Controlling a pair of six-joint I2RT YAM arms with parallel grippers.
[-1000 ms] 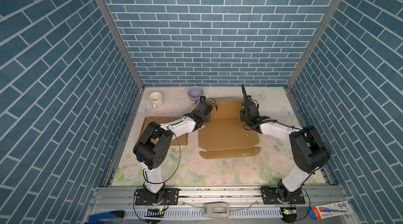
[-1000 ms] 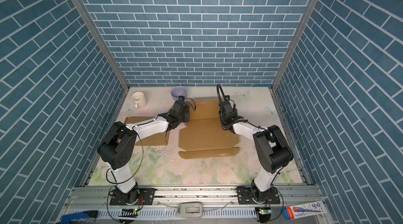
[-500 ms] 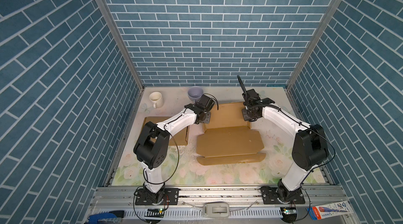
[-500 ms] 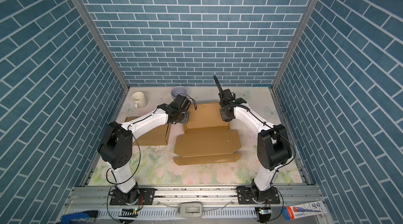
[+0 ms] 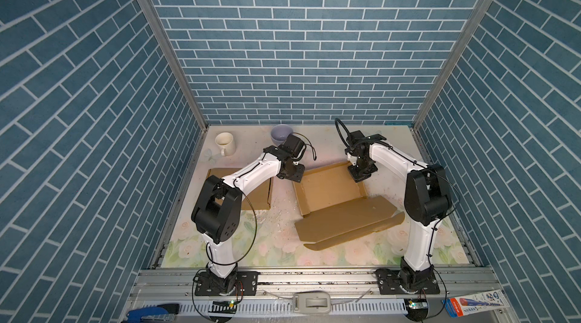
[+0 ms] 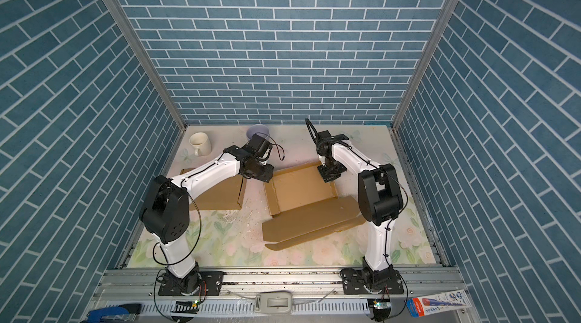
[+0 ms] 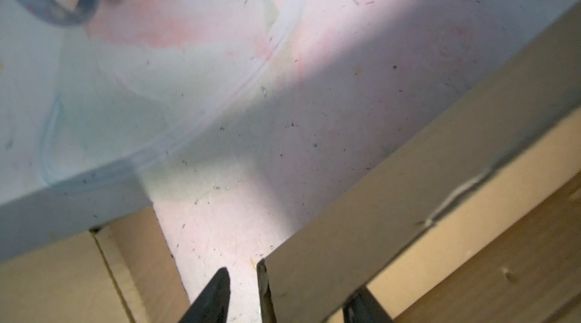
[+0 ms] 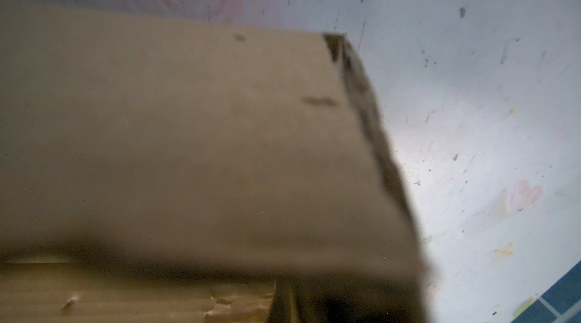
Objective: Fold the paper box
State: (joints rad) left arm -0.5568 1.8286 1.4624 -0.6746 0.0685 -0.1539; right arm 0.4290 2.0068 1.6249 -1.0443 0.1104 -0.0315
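Okay, left gripper [image 5: 295,177] is at the far left corner of the paper box [image 5: 330,191], fingers [image 7: 213,298] spread wide either side of its raised wall. The box sits mid-worktop, nearer the front edge, lid flap lying flat toward the front edge. Right gripper [image 5: 358,177] is pinched tight on the far right wall.

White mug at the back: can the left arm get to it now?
Probably yes: left pincer stands open at the paper box corner, only bare mat between it and the white mug.
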